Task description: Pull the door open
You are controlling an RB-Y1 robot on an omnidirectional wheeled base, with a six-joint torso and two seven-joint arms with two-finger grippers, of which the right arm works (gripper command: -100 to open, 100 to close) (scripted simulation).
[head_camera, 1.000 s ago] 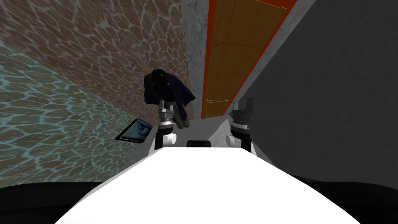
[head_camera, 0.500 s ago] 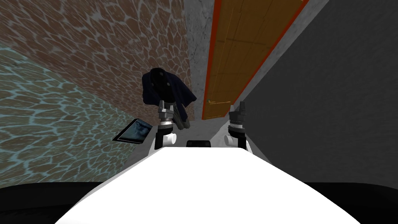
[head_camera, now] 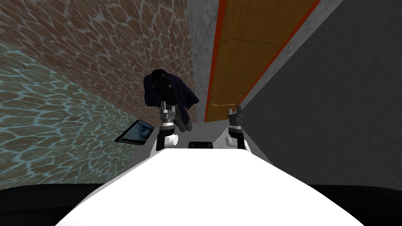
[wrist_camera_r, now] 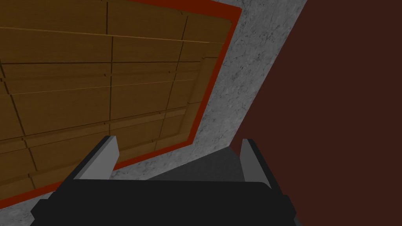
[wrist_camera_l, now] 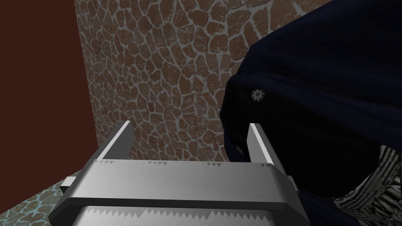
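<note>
Between a stone wall (head_camera: pixel 98 47) and a dark grey wall (head_camera: pixel 333 98) stands the brown, red-framed door (head_camera: pixel 239 59), ahead of the right gripper (wrist_camera_r: pixel 176 143); both grippers have fingers wide apart.

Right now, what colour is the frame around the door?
Red frame around the brown panelled door; right wrist view shows it best.

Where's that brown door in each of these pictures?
Head view: door, top middle, beyond the right tool.
Right wrist view: door ahead of that tool, red frame edging it.
Left wrist view: stone wall and dark coat instead.
Shared landmark: red frame; the coat links head and left wrist.
</note>
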